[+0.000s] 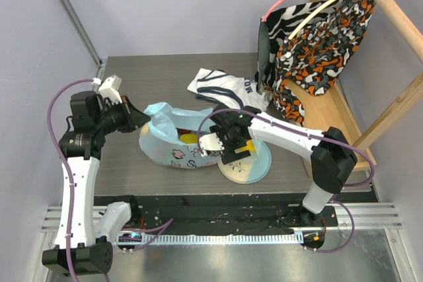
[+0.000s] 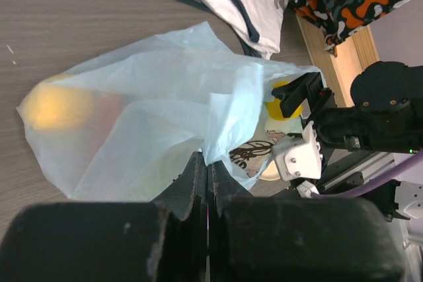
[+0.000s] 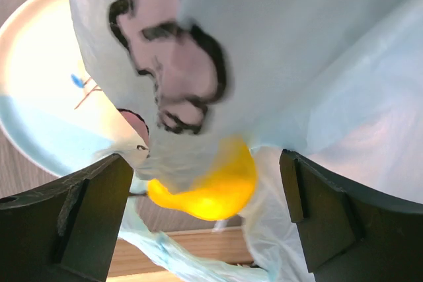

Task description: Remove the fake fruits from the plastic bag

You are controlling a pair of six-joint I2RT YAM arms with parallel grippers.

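Table: a grey wooden table [image 1: 165,77] between pale walls.
Lemon: the yellow lemon [image 3: 211,186] sits at the plate-side edge of the plastic bag [image 1: 162,143]; printed film hangs over its upper part.
Step in hand: I judge it is the grasp of the lemon; the fingers should close on the bare yellow body below the film, not on the film itself, or the bag may come along with the fruit; the glossy skin may slip, so close across its middle.
Lemon to fingers: it lies between the right fingers [image 3: 73,216], which are spread apart and grasp nothing; a gap shows on both sides.
Other fruit: an orange-yellow blur [image 2: 56,107] shows through the film at the far end of the bag.
Left fingers: the left fingers [image 2: 188,186] are clenched on a fold of the bag, which holds it up.
Around: the bag touches a plate [image 1: 254,170]; a white shirt [image 1: 221,87] lies behind.
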